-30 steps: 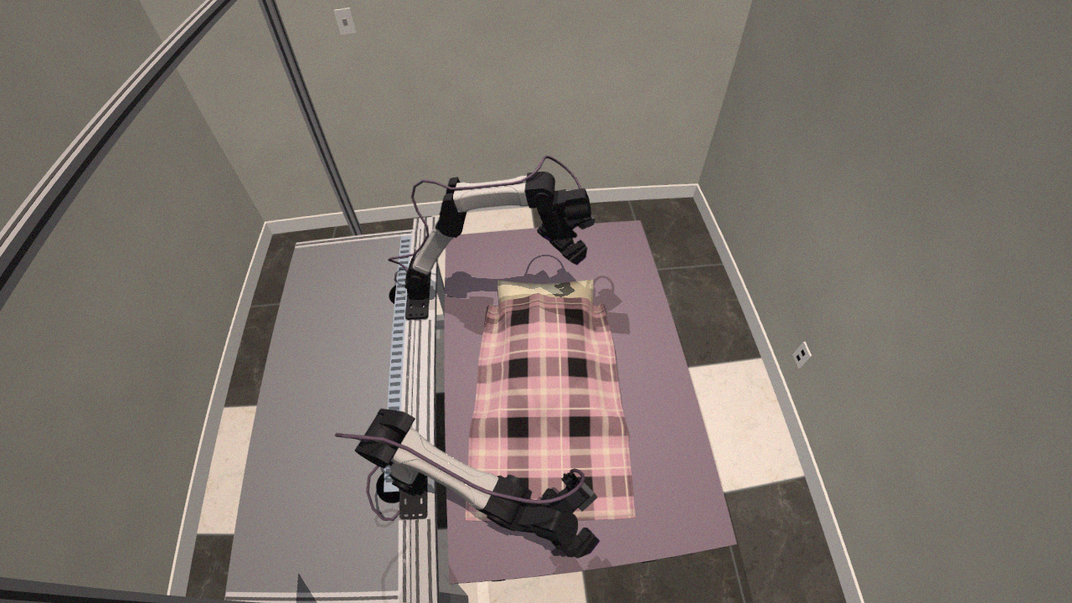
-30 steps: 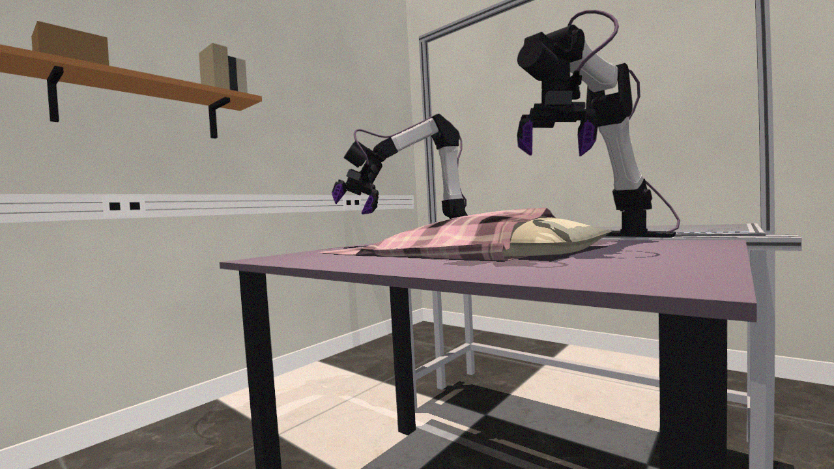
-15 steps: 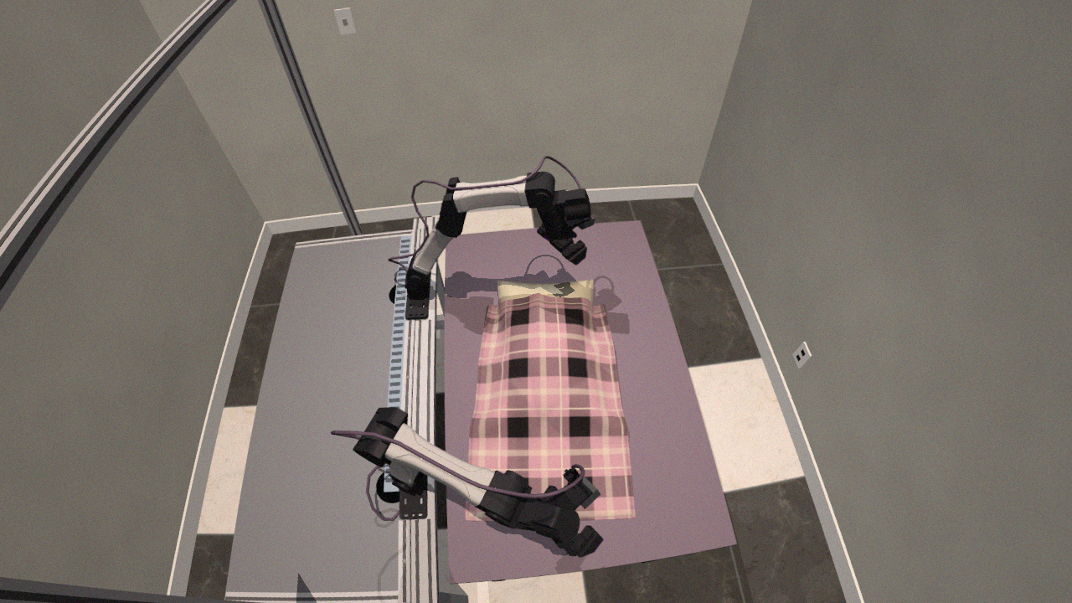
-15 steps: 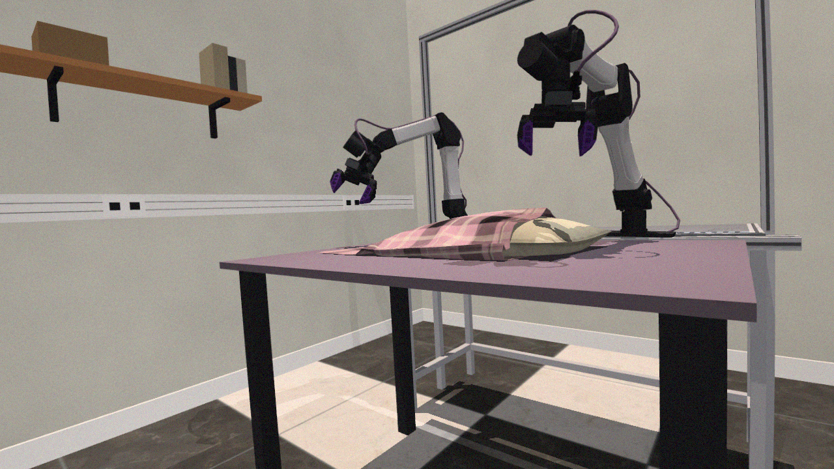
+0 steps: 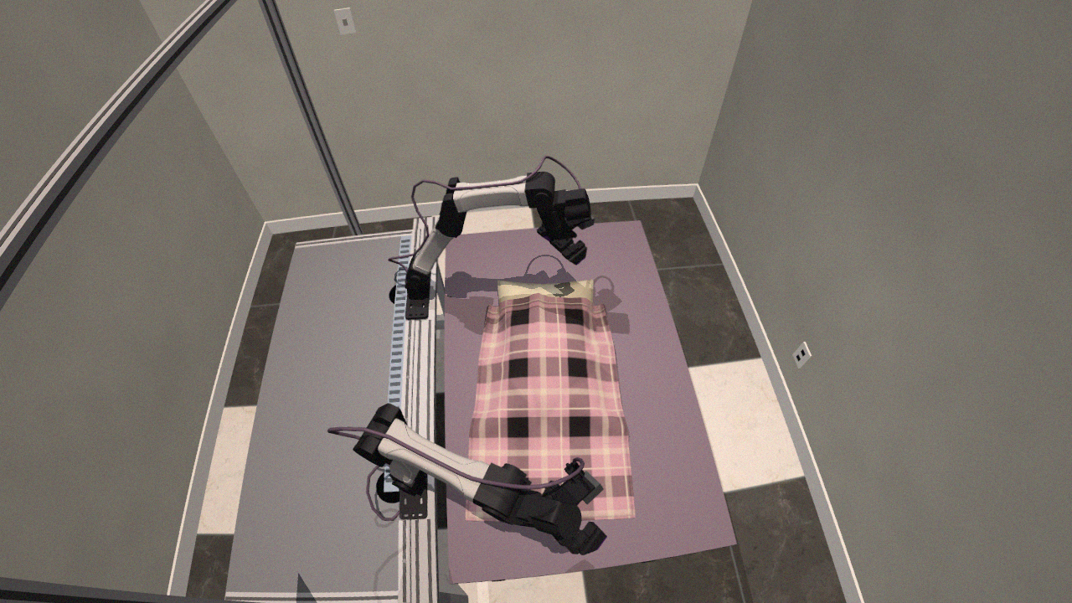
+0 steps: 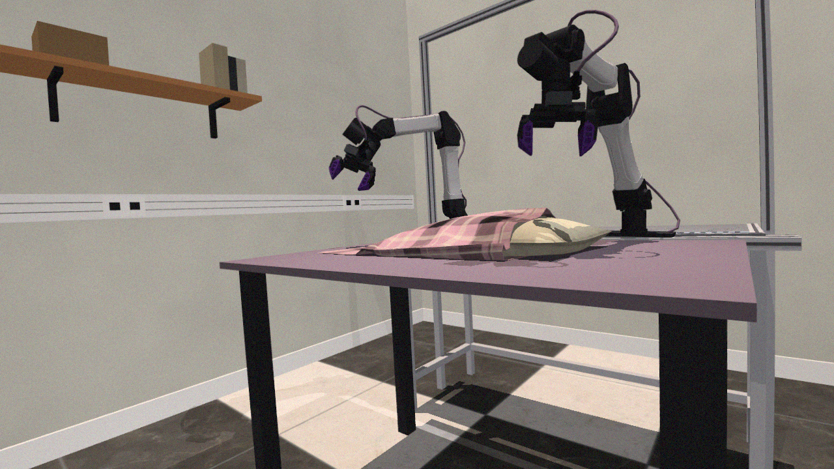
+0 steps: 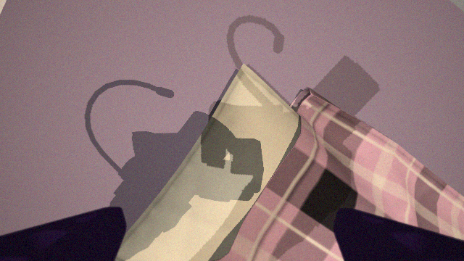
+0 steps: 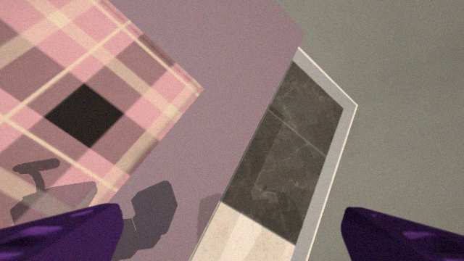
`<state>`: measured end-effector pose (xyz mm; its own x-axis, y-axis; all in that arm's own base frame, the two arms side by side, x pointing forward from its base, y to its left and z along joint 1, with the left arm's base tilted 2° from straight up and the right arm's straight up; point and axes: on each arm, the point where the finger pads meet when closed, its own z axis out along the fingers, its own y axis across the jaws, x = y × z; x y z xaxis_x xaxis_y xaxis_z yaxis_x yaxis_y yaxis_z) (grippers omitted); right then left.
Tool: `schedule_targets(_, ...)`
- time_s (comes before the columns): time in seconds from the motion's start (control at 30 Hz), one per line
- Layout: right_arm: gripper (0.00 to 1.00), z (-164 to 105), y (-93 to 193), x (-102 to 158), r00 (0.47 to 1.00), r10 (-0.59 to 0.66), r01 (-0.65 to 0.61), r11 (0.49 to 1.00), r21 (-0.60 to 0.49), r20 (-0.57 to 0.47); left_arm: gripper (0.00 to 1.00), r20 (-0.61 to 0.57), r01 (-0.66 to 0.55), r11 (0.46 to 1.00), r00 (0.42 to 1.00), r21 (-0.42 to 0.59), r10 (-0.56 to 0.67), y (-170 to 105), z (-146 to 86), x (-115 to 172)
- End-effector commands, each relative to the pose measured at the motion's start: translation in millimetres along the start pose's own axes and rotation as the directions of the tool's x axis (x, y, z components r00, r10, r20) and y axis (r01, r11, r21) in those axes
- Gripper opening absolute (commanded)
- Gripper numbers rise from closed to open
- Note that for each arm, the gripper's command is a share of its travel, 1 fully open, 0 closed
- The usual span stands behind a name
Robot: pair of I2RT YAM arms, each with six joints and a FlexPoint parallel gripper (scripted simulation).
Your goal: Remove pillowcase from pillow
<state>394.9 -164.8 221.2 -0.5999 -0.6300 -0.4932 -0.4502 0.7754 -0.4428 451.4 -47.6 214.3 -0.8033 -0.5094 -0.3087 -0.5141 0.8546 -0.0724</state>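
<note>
With both our black-and-purple two-finger grippers (image 5: 567, 249) (image 5: 589, 538) (image 6: 556, 139) (image 6: 351, 174) spread and holding nothing above the flat mauve table (image 5: 674, 450) (image 6: 670, 273) (image 7: 54, 72) (image 8: 232, 65), we risk dragging the cream cushion-shaped pillow (image 5: 509, 289) (image 6: 560, 232) (image 7: 268, 119) along if we tug its surrounding pink plaid cloth pillowcase (image 5: 550, 374) (image 6: 449, 236) (image 7: 366, 145) (image 8: 119, 80) unanchored.

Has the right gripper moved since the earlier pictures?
Yes, the right gripper rose; in the exterior view it now clears the white wall strip it overlapped.
</note>
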Motion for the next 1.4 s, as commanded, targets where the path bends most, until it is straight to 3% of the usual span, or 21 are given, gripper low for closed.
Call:
schedule_targets(0.0,1.0,-4.4,0.1,-3.6,1.0,0.013,-0.014,0.999,-0.029,-0.017,1.0,-0.013,-0.004,1.0,1.0,-0.009,0.004,1.2,-5.0,9.0)
schedule_targets(0.4,1.0,-32.9,-15.1,-23.2,1.0,0.01,-0.01,1.0,-0.029,-0.017,1.0,-0.013,-0.004,1.0,1.0,-0.009,0.004,1.2,-5.0,9.0)
schedule_targets(0.77,1.0,-37.4,-15.2,-23.6,1.0,0.011,-0.011,1.0,-0.027,-0.017,1.0,-0.013,-0.004,1.0,1.0,-0.009,0.004,1.2,-5.0,9.0)
schedule_targets(0.8,1.0,-43.3,-7.3,-25.8,1.0,0.013,-0.013,1.0,-0.023,-0.01,1.0,0.002,-0.024,1.0,1.0,0.009,0.024,3.4,-16.4,9.1)
schedule_targets(0.9,1.0,-44.2,-13.8,-31.6,0.999,0.032,-0.033,0.999,0.02,0.009,1.0,0.06,-0.024,0.998,0.998,0.062,0.02,-0.5,-19.9,-6.7)
schedule_targets(1.1,1.0,-48.7,-14.8,-40.6,0.997,0.07,-0.072,0.995,0.065,0.035,1.0,0.114,-0.071,0.991,0.992,0.114,0.058,-8.0,-30.0,-8.1)
schedule_targets(1.33,1.0,-66.4,-11.5,-71.4,0.973,0.171,-0.197,0.965,0.173,0.153,1.0,0.303,-0.171,0.961,0.948,0.216,0.1,-0.8,-62.9,-27.0)
schedule_targets(1.37,1.0,-52.0,-7.9,-56.9,0.983,0.16,-0.172,0.975,0.143,0.093,1.0,0.217,-0.149,0.972,0.97,0.18,0.109,-2.0,-36.5,-15.1)
